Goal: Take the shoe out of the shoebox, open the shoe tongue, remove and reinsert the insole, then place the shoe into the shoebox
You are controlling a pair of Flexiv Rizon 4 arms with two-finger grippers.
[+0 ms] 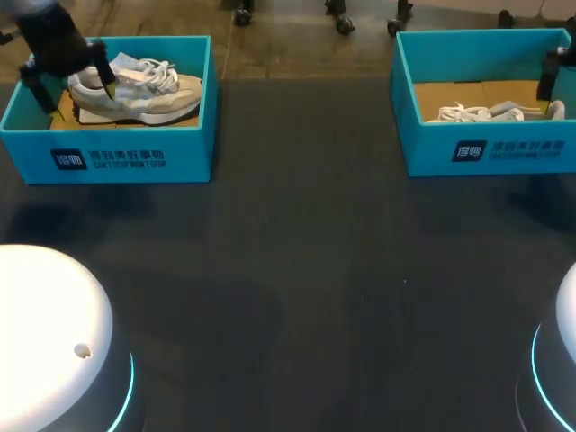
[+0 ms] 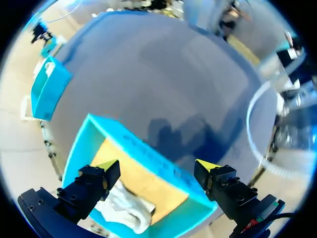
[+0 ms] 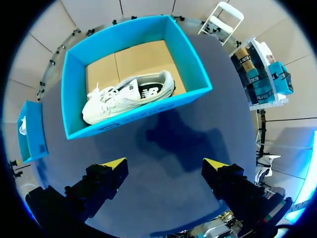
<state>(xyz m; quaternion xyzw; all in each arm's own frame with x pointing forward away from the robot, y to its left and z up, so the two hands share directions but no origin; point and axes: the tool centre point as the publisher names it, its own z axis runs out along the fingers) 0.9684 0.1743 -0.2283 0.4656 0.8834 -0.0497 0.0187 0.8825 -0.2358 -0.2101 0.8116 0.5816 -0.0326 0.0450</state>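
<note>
A pale sneaker (image 1: 135, 93) with white laces lies in the left teal shoebox (image 1: 108, 157). My left gripper (image 1: 84, 101) hangs open over that box's left end, one finger at the heel. In the left wrist view its open fingers (image 2: 157, 168) straddle the box wall, with the white shoe (image 2: 124, 208) under them. A second white sneaker (image 1: 490, 112) lies in the right teal shoebox (image 1: 490, 148). In the right wrist view my right gripper (image 3: 165, 164) is open and holds nothing, with that box (image 3: 74, 74) and its shoe (image 3: 126, 94) ahead of it.
Dark table surface (image 1: 297, 270) stretches between and in front of the two boxes. Two white rounded arm bases (image 1: 45, 333) stand at the near corners. One finger of the right gripper (image 1: 546, 85) shows at the right box's far corner.
</note>
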